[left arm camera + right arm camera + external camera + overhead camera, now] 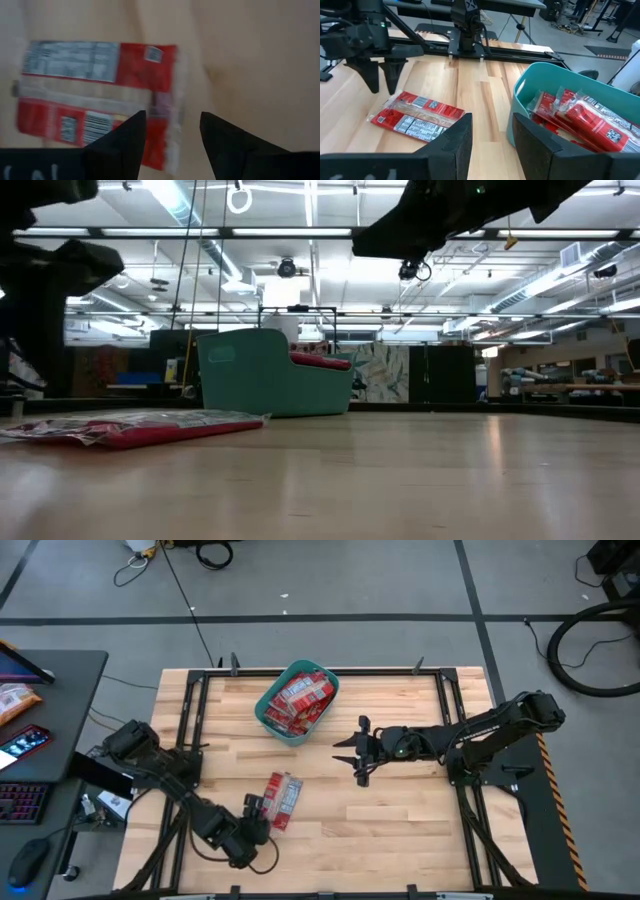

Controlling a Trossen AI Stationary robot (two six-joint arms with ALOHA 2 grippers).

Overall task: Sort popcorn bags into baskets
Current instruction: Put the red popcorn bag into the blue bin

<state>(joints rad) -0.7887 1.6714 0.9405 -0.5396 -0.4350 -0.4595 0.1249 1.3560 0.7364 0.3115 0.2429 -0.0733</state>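
Observation:
One red popcorn bag (281,799) lies flat on the wooden table, also seen low at the left in the low view (130,427). The teal tub (297,703) stands toward the far edge and holds several red bags (580,120). My left gripper (252,808) is open and points down over the loose bag's (95,95) near end; its fingers stand above the bag's edge without touching it, as the right wrist view (382,87) shows. My right gripper (345,751) is open and empty, hovering level just right of the tub (560,90).
Black rails (190,730) run along the table's left and right sides. A dark desk (50,740) left of the table carries a keyboard, a phone and an orange packet (15,700). Bare wood (400,820) lies between the loose bag and the right arm.

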